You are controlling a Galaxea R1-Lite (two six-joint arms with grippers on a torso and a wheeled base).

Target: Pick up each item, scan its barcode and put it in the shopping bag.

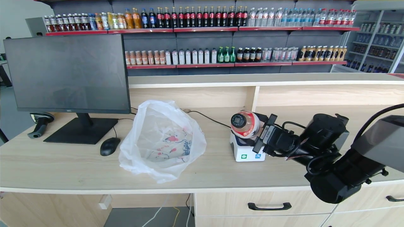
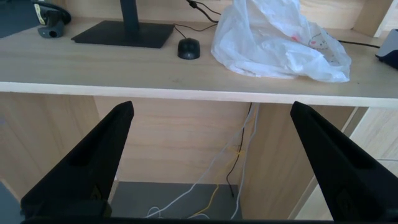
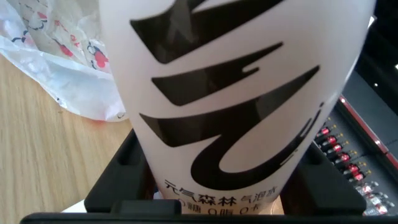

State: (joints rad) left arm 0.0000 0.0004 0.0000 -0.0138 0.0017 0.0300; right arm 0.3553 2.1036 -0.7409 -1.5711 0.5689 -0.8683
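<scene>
Holding a white bottle (image 1: 245,124) on its side, the right gripper (image 1: 260,134) has its fingers clamped on the bottle's body, with the dark cap end turned toward the camera in the head view. The arm comes in from about 4 o'clock across the light wooden counter (image 1: 63,164). The bottle hangs directly over a small white scanner box (image 1: 247,151) and seems to sit just above its top, though the pictures do not show whether the two touch. In the right wrist view the bottle (image 3: 236,93) shows bold black brush strokes on white, with the bag (image 3: 56,56) lying on the counter beyond it. The shopping bag (image 1: 162,138), thin translucent plastic with a red-and-blue print, stands slumped with its mouth upward at about 9 o'clock from the scanner box, near it but apart. A black mouse (image 1: 109,146) lies just beside the bag at its 9 o'clock, and a dark monitor (image 1: 68,72) stands at the bag's 10 o'clock. A handheld scanner (image 1: 39,123) rests at 9 o'clock from the monitor's foot. The left gripper (image 2: 211,112) is in front of the counter's front edge with its two black fingers (image 2: 93,162) spread wide apart and nothing between them; the bag (image 2: 273,43) lies on the counter beyond it. Shelves of drinks (image 1: 202,19) line the back wall at 12 o'clock.
</scene>
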